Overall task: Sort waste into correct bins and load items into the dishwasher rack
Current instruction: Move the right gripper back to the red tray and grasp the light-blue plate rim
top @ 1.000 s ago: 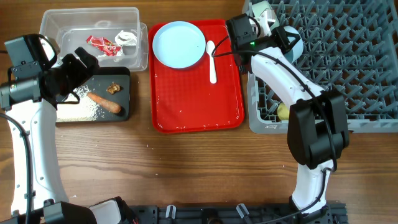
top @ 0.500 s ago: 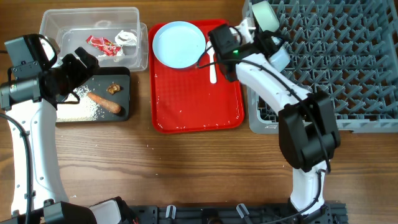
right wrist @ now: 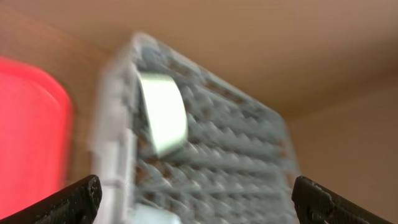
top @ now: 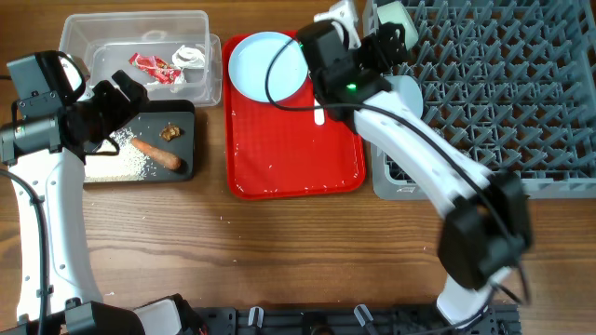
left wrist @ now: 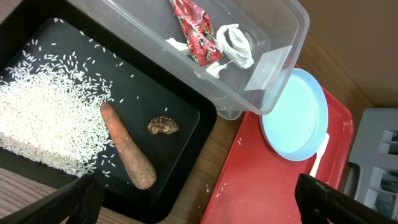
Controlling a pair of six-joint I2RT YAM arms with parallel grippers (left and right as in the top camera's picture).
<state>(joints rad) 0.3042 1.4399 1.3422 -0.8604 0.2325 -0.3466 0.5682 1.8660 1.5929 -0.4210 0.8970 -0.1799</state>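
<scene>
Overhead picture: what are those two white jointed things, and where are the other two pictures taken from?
They are two robot arms, each ending in a two-finger claw. One camera looks down from above; one rides on each wrist. The left claw, open and empty, is by a black tray holding rice, a carrot stick and a brown scrap; the clear tub beside it holds a wrapper and crumpled paper. The right claw, also open and empty, faces the grey rack, where a bowl stands; its picture is blurred. A plate and spoon lie on the red tray.
</scene>
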